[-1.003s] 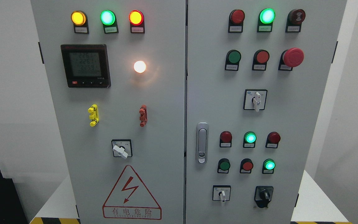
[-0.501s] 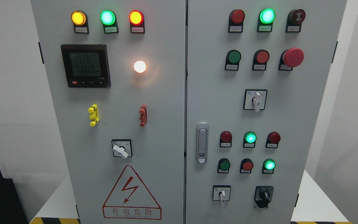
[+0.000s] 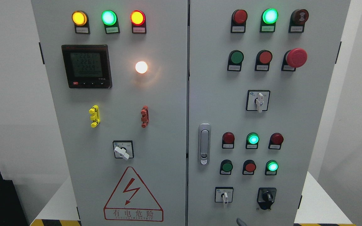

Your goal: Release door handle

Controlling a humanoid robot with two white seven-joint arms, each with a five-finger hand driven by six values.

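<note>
The silver door handle (image 3: 204, 144) lies flat in its recess near the left edge of the grey cabinet's right door (image 3: 313, 119). Nothing touches it. Both doors look shut, with a thin dark seam (image 3: 188, 94) between them. A small grey tip (image 3: 240, 222) pokes up at the bottom edge, right of the middle and well below the handle. It looks like part of my right hand, too little of it showing to read its state. My left hand is out of the picture.
The left door (image 3: 168, 125) carries lit lamps, a meter (image 3: 86, 66), a rotary switch (image 3: 123, 150) and a red warning triangle (image 3: 133, 196). The right door has buttons, a red emergency stop (image 3: 296, 57) and rotary switches. White walls flank the cabinet.
A small grey tip has risen into view at the bottom edge below the right door's switches. The handle and doors have not moved.
</note>
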